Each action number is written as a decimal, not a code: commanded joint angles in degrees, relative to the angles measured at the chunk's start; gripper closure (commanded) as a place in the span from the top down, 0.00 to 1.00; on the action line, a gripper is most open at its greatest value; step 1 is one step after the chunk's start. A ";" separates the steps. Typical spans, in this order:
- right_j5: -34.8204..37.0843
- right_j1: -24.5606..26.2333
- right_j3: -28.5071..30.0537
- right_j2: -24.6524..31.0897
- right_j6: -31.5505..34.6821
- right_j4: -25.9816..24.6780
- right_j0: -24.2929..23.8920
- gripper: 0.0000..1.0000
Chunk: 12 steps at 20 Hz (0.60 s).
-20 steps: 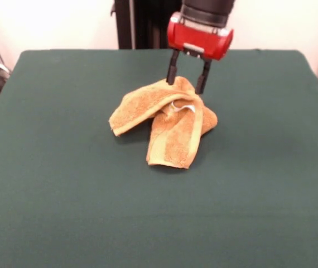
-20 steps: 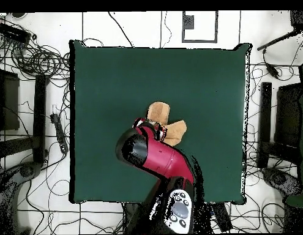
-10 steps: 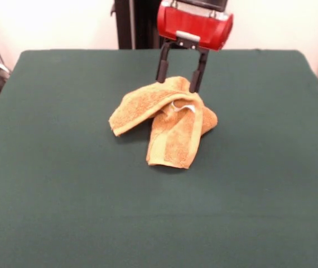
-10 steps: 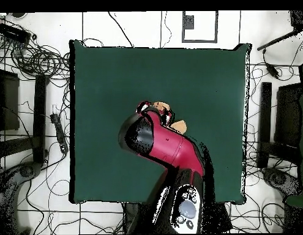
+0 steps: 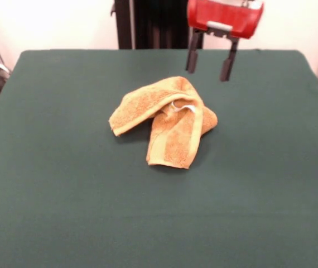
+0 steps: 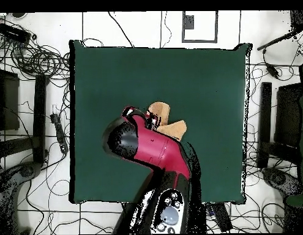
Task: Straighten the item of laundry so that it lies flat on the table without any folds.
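Front view: towel (crumpled) beneath hand

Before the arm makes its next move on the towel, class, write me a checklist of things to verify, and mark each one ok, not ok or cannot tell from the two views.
1. End effector open and empty: ok, fingers apart, nothing between them.
2. End effector clear of the towel: ok, it hangs above and to one side in the front view.
3. Towel lying flat: not ok, it is bunched with folded flaps.
4. Towel fully on the table: ok, green cloth shows all round it.
5. A free towel edge to grasp: ok, a bordered flap faces the camera.
6. Towel fully seen from overhead: not ok, the arm covers part.
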 commanded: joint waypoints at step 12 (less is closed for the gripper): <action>-1.46 6.86 5.78 8.97 5.90 -3.34 -2.33 1.00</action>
